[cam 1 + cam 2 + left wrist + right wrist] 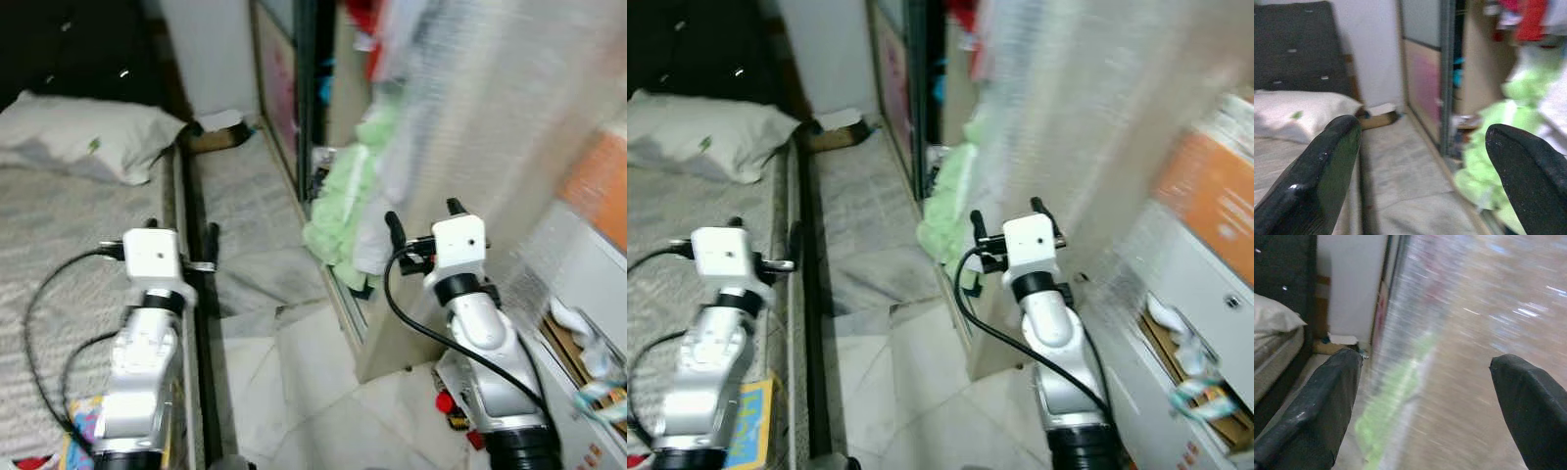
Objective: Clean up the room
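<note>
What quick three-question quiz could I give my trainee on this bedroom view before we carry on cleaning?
1. True or false: the left pincer is open and holds nothing.
2. What spills from the open sliding-door wardrobe? A) light green bundled cloth B) blue towels C) shoes
3. What lies at the head of the grey-covered bed?

Key: 1 true. 2 A, the light green bundled cloth. 3 the white rumpled pillow.

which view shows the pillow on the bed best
The left eye view: the pillow lies cut at the frame edge but fairly sharp at the head of the bed. The right eye view shows it too, cut at the frame edge. The left wrist view has it partly behind a finger; the right wrist view catches just a corner.
</note>
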Motion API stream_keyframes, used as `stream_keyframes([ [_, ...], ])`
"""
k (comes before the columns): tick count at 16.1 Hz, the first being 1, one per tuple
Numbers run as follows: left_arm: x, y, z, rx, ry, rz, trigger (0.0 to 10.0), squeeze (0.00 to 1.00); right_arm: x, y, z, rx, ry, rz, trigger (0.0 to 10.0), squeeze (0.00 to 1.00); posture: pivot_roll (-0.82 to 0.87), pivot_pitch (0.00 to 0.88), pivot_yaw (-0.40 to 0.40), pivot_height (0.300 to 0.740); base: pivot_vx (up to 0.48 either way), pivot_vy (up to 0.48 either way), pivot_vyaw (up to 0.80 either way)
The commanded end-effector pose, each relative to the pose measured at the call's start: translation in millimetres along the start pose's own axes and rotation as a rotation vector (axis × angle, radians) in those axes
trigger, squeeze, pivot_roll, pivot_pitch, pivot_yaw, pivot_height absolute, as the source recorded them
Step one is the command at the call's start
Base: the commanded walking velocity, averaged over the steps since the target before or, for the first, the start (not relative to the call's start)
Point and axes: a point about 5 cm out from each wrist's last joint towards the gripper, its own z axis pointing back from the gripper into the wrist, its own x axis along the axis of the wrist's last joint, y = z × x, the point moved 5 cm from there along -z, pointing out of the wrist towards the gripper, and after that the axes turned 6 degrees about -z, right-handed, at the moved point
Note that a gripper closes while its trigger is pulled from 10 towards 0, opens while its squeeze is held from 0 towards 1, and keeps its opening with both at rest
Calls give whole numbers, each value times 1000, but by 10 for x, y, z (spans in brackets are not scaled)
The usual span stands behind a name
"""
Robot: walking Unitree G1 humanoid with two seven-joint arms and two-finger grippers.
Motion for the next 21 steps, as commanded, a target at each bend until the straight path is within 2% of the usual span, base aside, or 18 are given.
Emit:
stream_keyframes([
  [1,2,41,2,4,-5,-7,10000,0,25,19,-27,6,-9,-1,10000,0,-21,0,-30,740,0,-345,0],
  [3,5,35,-4,1,-8,-9,10000,0,25,24,-34,8,-10,-1,10000,0,-21,0,-31,740,0,-306,0],
  [4,10,33,-4,3,-13,15,10000,0,25,23,-36,8,-10,0,10000,0,-21,0,-31,740,0,0,0],
  [11,-15,64,-28,26,-3,15,10000,0,44,48,-44,25,-23,11,10000,0,-26,0,-29,740,0,0,0],
  [14,-14,2,-41,-19,-1,29,10000,0,55,50,-40,30,-28,15,10000,0,-34,0,-23,740,0,0,740],
  [21,17,-12,-93,-28,-14,29,10000,0,66,72,-68,36,-41,11,10000,0,-32,0,-21,740,0,0,800],
])
